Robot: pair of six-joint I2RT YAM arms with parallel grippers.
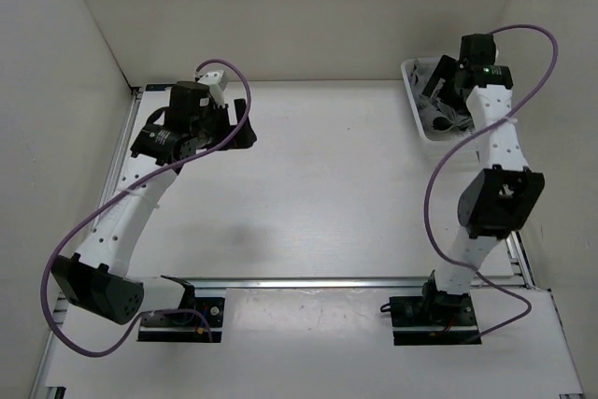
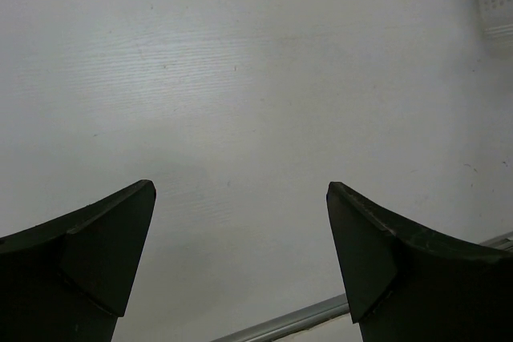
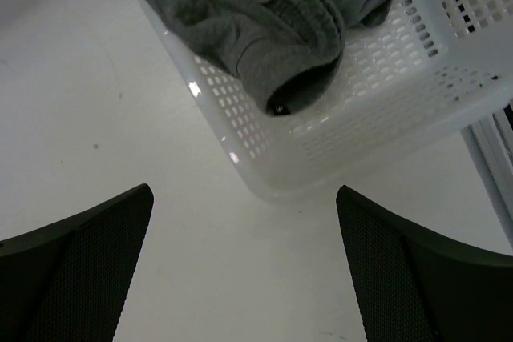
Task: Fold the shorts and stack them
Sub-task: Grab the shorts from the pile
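One white table (image 1: 327, 203), mesh basket (image 3: 377, 110) at its far right corner. Grey shorts (image 3: 256, 14) bunched inside the basket. Right gripper (image 3: 244, 191) hangs above the basket's near wall, fingers wide apart, holding nothing. Left gripper (image 2: 240, 188) same, over tabletop.

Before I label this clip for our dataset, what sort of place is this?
Probably a robot lab test cell, not a home: a white table walled by plain white panels, a left arm and right arm bolted at its near edge, and a white mesh basket holding grey shorts.
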